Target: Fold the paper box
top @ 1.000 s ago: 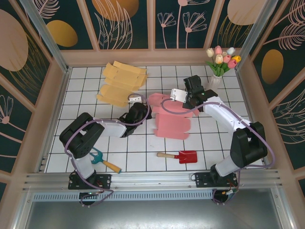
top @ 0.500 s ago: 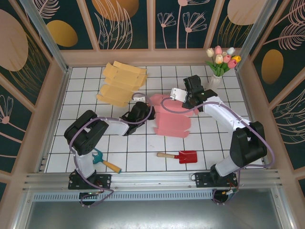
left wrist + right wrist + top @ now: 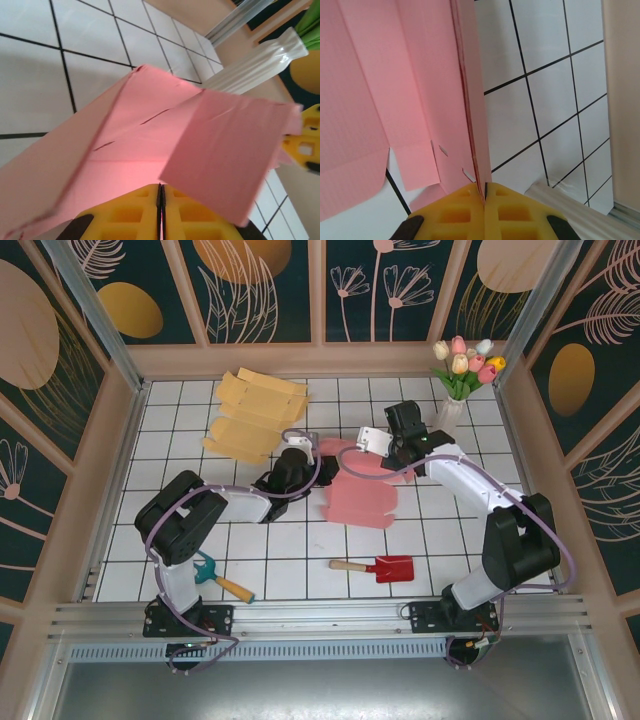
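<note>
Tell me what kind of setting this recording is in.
Probably a staged robot test booth: a white gridded tabletop, floral-painted wall panels closing it in, and prop tulips in a vase.

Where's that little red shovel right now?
In the top view, the red shovel lies near the front edge, right of centre, just below the pink paper box.
</note>
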Tool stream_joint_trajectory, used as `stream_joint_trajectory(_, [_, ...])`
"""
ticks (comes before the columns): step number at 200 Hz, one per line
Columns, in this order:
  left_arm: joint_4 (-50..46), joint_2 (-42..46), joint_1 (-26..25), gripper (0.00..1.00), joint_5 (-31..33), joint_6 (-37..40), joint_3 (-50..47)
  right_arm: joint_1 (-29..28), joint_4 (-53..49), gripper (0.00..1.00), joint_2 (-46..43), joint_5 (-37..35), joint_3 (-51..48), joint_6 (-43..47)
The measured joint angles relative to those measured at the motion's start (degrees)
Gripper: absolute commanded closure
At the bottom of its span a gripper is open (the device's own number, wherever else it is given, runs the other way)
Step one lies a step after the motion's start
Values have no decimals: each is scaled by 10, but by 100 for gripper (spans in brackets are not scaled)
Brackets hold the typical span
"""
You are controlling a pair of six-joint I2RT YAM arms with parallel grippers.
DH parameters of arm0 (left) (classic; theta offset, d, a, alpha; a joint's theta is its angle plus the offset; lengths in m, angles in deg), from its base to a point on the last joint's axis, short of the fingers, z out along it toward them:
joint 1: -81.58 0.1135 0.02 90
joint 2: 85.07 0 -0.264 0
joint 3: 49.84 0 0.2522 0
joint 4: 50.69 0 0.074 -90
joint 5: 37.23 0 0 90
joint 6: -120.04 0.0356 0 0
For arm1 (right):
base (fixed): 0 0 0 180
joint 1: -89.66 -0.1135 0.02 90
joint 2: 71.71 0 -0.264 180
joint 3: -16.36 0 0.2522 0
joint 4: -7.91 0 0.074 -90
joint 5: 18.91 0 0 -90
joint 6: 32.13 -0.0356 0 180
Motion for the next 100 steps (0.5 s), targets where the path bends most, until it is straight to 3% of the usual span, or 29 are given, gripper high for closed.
stream_joint_trajectory(39, [14, 59, 0, 86, 2, 12, -65, 0, 40, 100, -3, -3, -26, 12])
stream_joint_trajectory(74, [-25, 217, 0, 78, 81, 67, -142, 0, 84, 100, -35, -11, -80, 55])
stream_joint_trajectory(100, [-28, 268, 2, 76, 136, 109, -176, -5, 106, 100, -67, -11, -114, 98])
